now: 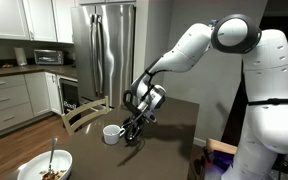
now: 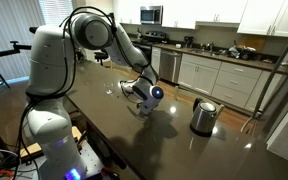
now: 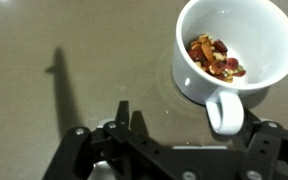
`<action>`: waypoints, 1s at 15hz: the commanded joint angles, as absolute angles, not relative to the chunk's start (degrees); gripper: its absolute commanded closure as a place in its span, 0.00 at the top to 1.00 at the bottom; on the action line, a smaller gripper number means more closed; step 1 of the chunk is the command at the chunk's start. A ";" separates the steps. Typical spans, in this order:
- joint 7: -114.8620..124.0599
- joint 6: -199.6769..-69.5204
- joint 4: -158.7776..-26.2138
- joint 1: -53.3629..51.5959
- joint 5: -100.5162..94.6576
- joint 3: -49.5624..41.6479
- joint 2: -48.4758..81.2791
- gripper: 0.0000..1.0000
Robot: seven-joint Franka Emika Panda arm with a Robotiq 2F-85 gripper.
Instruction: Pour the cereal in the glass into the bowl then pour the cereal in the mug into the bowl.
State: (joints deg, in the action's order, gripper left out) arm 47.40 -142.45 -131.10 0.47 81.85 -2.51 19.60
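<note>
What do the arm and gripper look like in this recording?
The arm is glossy white, built of rounded, bulbous links with dark bands at the joints. A dark cable loops beside the wrist. The gripper is black, and the wrist view shows its two blocky, linked fingers.

My arm [image 1: 189, 45] [image 2: 119, 42] is cased in smooth, rounded white shells with dark rings at the joints, as both exterior views show. My wrist carries a black and grey block. In the wrist view, my jaws are black metal links joined by small round pins.
</note>
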 commanded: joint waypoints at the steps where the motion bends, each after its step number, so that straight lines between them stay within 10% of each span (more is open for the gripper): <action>1: 47.52 -142.33 -131.07 0.23 81.77 -2.79 19.57 1.00; 15: 43.30 -139.46 -126.39 2.24 89.80 -2.68 23.27 1.00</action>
